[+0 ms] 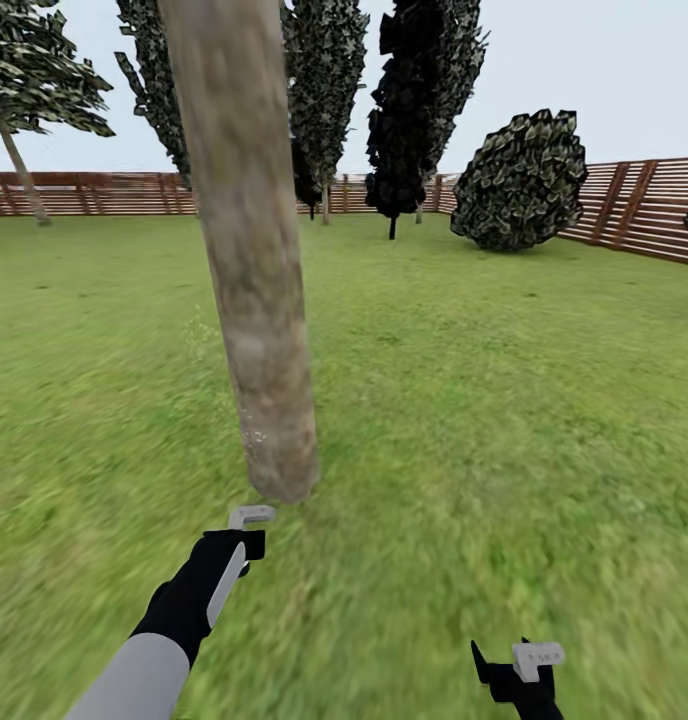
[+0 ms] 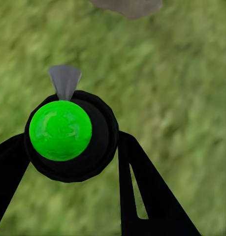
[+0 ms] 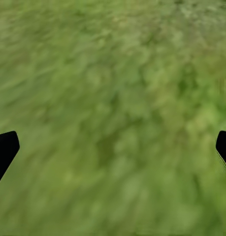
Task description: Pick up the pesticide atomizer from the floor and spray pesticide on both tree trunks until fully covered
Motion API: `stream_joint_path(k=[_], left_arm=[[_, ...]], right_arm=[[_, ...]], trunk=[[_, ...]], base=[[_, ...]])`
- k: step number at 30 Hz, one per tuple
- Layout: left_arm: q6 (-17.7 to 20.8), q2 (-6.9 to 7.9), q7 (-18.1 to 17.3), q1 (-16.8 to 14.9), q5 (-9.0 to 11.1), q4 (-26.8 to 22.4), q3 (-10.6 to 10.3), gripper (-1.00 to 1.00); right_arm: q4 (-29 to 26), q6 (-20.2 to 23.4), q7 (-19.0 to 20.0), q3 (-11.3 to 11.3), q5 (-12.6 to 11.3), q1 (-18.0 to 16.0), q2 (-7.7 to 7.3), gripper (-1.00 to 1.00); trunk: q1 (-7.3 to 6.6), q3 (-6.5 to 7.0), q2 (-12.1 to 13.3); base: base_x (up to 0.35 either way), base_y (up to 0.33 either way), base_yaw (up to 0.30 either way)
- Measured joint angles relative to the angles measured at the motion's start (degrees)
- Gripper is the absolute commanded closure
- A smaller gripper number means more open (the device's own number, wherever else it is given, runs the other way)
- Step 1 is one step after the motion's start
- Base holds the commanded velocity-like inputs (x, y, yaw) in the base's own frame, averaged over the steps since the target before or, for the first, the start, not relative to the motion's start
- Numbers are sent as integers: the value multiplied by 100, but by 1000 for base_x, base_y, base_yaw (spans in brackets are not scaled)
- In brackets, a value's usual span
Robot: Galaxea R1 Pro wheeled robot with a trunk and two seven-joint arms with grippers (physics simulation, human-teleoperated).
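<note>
thick tree trunk point(image 1: 254, 300) rises from lawn point(image 1: 504, 400) before fence point(image 1: 644, 205).

Trunk point(image 1: 252, 300) showing mottled, rough bark; fence point(image 1: 644, 205) looking like slatted wood; atomizer point(image 2: 68, 132) cap appearing glossy green plastic.

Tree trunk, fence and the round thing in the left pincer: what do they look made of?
Tree trunk: bark-like, matte, mottled grey-beige, fairly smooth.
Fence: apparently wood, going by its reddish-brown horizontal slats and upright posts.
Held object: probably plastic, with a glossy bright green dome on a smooth black round body and a grey spout; the left pincer clasps it.
</note>
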Motion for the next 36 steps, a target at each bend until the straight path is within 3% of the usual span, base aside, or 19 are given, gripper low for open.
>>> stream_joint_path(k=[18, 36], left_arm=[[0, -1, 0, 0, -2, 0, 0, 100], [82, -10, -1, -123, -67, 11, -43, 100]], right_arm=[[0, 0, 0, 0, 0, 0, 0, -100], [-10, 0, -8, 0, 0, 0, -18, -100]], trunk=[[0, 0, 0], [0, 0, 0]], base=[[86, -275, 263], [0, -30, 2]])
